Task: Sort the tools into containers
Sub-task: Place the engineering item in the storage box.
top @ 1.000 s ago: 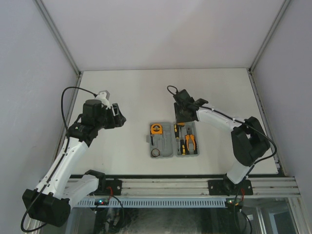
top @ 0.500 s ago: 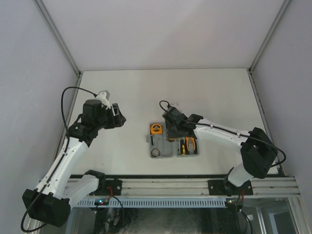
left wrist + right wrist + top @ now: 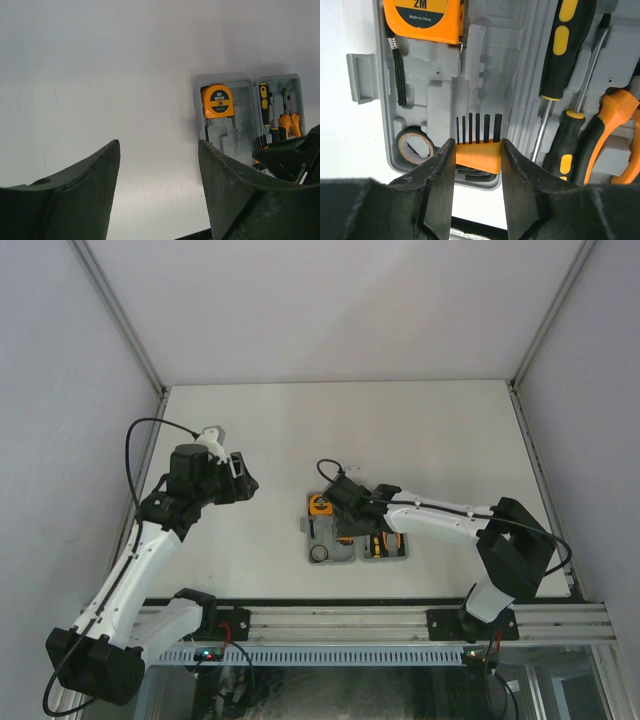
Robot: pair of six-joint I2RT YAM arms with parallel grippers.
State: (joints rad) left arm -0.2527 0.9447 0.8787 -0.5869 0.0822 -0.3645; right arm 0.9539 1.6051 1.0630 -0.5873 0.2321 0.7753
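Observation:
The grey tool case (image 3: pixel 340 552) lies open at the table's middle. My right gripper (image 3: pixel 477 161) is shut on the tiny orange-black block (image 3: pixel 479 152) and holds it over the near end of the case's left half (image 3: pixel 440 100). That half holds the orange tape measure (image 3: pixel 422 17) and the small black ring (image 3: pixel 415 146). The right half holds two screwdrivers (image 3: pixel 565 45) and the orange-handled pliers (image 3: pixel 615 135). In the top view the right gripper (image 3: pixel 346 510) covers the case's middle. My left gripper (image 3: pixel 243 477) is open and empty, well left of the case (image 3: pixel 245 115).
Grey walls enclose the white table on three sides. The black front rail (image 3: pixel 330 602) runs along the near edge. The case's latch tab (image 3: pixel 361 77) sticks out on its left side.
My right gripper has swung left and nearer, from the far end of the case's right half to over its left half. The left arm has not moved.

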